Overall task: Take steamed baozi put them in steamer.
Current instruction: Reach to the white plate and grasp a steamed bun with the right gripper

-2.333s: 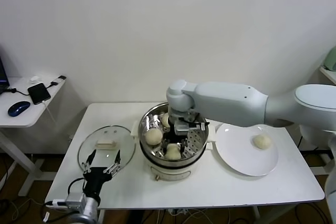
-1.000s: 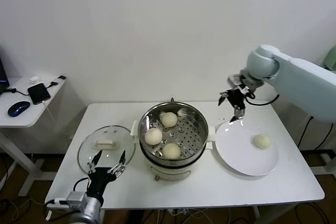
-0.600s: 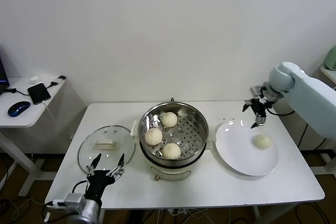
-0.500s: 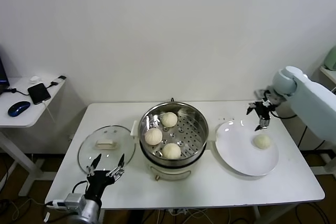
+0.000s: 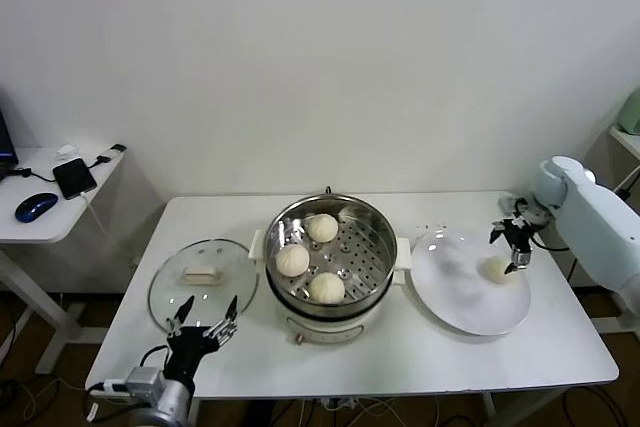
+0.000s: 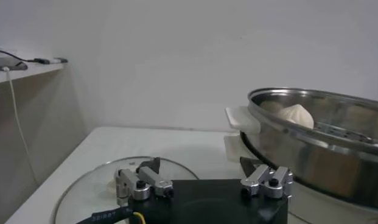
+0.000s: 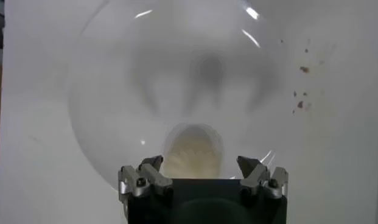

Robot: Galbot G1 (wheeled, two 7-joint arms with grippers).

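- Head view first: the round shiny stainless-steel steamer sits mid-table on its cream-white base, and three small cream-white dough buns lie on the perforated tray inside, spaced apart from one another.
- One left to go! The fourth smooth dome-shaped bun lies on the flat round white plate, on the plate's outer side, well apart from the steamer.
- The right gripper hangs right over that last bun, jaws spread wide and holding nothing; from the head view it sits just above the bun, and I can't tell whether the tips touch it.
- Right wrist view backs that up: the bun shows between the two spread fingers, nearly centred, with the plate's surface all round it.
- The left gripper is parked well above the table's near edge, just in front of the round glass lid, which lies flat beside the steamer; its jaws are open and empty as well.
- Left wrist view shows the same: the lid beneath, the steamer's steel wall close by, one bun peeking over the rim.
- My read on progress: three of four are in, so most of the job looks done.
- What remains, I'd say: close on the last bun, lift it clear of the plate, carry it across, and set it in the free patch of tray without squashing the soft dough.
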